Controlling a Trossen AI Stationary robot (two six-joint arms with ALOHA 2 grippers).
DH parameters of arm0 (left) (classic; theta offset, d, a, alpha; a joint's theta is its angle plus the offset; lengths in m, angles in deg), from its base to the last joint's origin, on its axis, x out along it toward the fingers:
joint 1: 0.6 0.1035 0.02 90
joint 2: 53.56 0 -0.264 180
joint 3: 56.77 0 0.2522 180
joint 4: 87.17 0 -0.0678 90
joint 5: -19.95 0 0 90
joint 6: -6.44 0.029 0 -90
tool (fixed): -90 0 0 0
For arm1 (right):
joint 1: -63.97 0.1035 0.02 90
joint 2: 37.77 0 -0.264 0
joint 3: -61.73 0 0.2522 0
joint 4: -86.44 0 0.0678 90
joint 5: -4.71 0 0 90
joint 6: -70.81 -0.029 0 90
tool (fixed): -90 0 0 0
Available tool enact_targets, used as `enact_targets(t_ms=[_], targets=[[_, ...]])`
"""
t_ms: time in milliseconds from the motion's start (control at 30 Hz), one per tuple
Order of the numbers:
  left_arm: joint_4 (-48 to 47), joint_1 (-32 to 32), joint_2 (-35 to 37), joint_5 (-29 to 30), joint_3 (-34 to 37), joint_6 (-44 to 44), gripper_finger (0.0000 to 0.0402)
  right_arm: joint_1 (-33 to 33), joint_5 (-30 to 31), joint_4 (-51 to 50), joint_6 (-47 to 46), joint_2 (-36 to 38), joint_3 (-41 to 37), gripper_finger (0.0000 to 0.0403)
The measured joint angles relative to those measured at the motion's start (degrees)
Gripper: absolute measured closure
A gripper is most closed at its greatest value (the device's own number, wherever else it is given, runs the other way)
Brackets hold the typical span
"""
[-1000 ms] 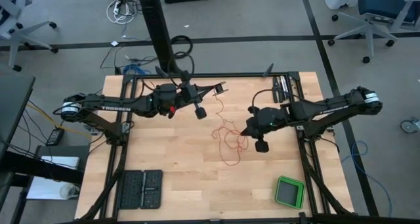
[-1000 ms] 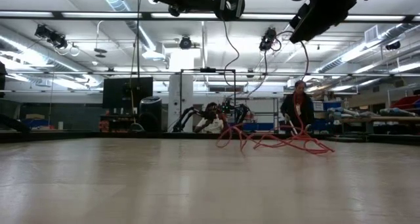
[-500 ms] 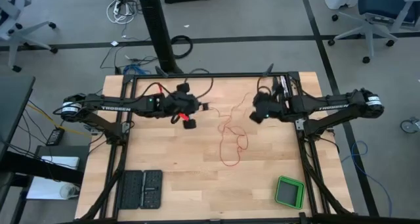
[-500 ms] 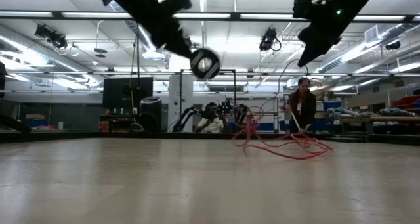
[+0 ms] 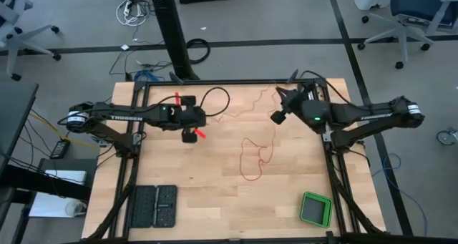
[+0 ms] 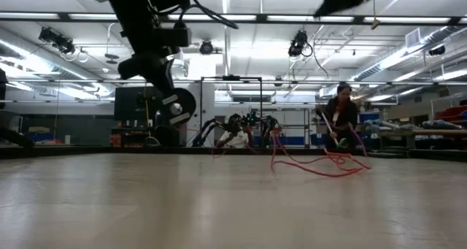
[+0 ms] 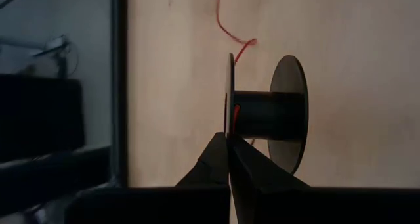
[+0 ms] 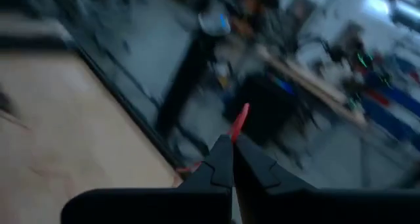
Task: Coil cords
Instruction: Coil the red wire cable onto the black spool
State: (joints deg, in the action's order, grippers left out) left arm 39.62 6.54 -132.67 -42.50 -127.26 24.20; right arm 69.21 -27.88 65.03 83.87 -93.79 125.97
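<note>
Overhead, the left gripper [image 5: 190, 135] was over the table's [image 5: 179, 222] left-centre area, its fingers pressed together on the flange of a black spool [image 7: 266, 114]. The red-orange cord [image 5: 252, 152] ran from that spool across the rear of the table to the right gripper [image 8: 231, 144], which was raised near the back right corner, fingers pinched shut on the cord. The cord's slack lay in loose loops at the table's middle.
</note>
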Motion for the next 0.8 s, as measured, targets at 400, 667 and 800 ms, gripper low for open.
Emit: enact_targets(t_ms=[400, 667, 800], targets=[[-4.5, 0.0, 0.0, 10.4, 0.0, 0.0, 0.0401, 13.8, -24.4, 14.5, 7.6, 11.7, 0.0, 0.0401], [-4.7, 0.6, 0.0, 13.1, 0.0, 0.5, 0.0401, 19.2, -46.0, 16.8, 7.6, 16.4, 0.0, 0.0402], [-4.7, 1.2, 0.0, 15.7, 0.0, 0.5, 0.0401, 21.0, -58.9, 20.3, 7.5, 16.8, 0.0, 0.0402]])
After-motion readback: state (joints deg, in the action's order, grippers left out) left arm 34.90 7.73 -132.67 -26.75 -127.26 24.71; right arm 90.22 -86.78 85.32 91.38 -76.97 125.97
